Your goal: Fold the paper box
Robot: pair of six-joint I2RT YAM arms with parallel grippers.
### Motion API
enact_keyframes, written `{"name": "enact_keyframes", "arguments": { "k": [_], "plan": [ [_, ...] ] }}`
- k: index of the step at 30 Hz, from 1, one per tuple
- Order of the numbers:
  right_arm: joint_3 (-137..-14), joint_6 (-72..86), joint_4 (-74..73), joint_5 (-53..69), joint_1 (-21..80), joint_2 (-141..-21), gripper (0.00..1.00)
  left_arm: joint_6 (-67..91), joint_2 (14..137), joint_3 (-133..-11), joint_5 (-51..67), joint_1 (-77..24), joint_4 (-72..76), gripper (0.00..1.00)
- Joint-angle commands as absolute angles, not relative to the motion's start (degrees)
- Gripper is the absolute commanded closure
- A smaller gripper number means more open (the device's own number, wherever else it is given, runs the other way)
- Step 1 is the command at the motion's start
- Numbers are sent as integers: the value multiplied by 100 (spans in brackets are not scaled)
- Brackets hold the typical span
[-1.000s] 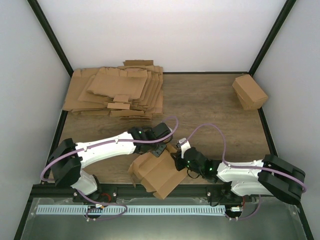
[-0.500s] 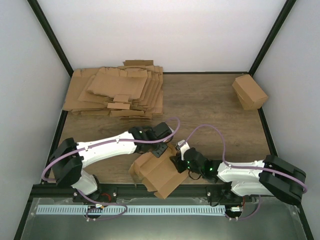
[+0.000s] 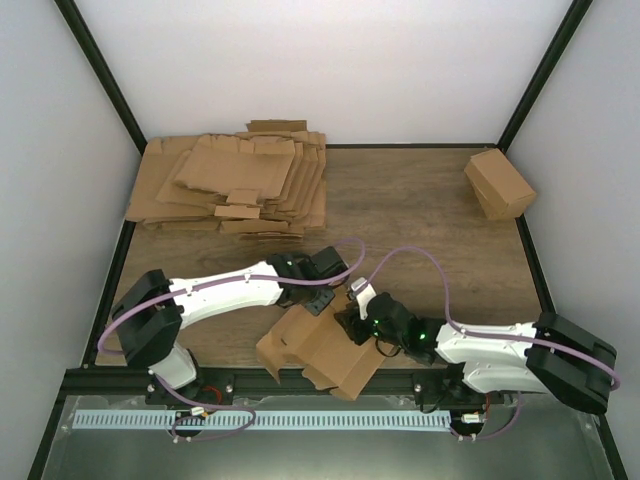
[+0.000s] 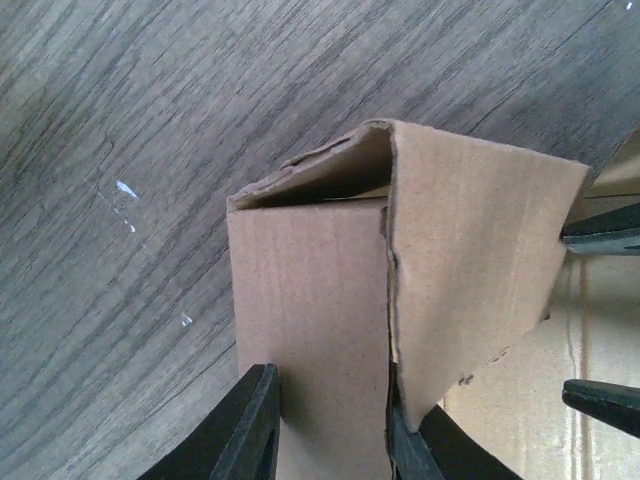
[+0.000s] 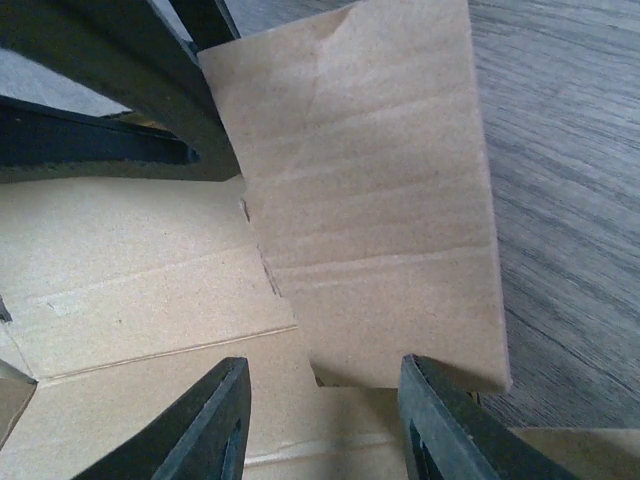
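The paper box (image 3: 325, 352) is a partly folded brown sheet lying at the table's near edge between both arms. My left gripper (image 3: 318, 303) comes in from the left and is shut on an upright folded panel of the paper box (image 4: 310, 300), which fills the gap between its black fingers (image 4: 250, 430). My right gripper (image 3: 350, 322) stands open against the box's right side. In the right wrist view a raised flap (image 5: 370, 200) ends just between the spread fingers (image 5: 215, 430), which do not press on it. The right gripper's fingertips (image 4: 600, 235) show at the left wrist view's right edge.
A thick pile of flat brown sheets (image 3: 230, 185) covers the far left of the wooden table (image 3: 420, 220). A folded brown cuboid (image 3: 498, 184) sits at the far right corner. Black frame posts and white walls enclose the table.
My right gripper has opened and let go of the flap. The box has shifted a little toward the right and the near edge. The left gripper keeps its hold.
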State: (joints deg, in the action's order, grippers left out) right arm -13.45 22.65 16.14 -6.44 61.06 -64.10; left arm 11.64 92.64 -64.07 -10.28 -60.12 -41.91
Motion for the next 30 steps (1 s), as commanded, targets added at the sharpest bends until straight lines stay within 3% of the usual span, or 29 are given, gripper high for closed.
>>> {"name": "enact_keyframes", "arguments": {
  "k": [1, 14, 21, 30],
  "plan": [
    [-1619, 2158, 1428, -589, 6161, -6521, 57, 1206, 9466, -6439, -681, -6237, -4597, 72],
    [-1837, 2440, 709, -534, 6150, -6054, 57, 1389, 9784, -6866, -1548, -6480, -4910, 77],
    [-1968, 2404, 203, -505, 6095, -5572, 55, 1466, 9901, -6996, -1815, -6564, -4954, 88],
    [-2148, 2283, -368, 377, 5251, -4640, 49, 1389, 9829, -6902, -2063, -6592, -5038, 92]
  ]
}}
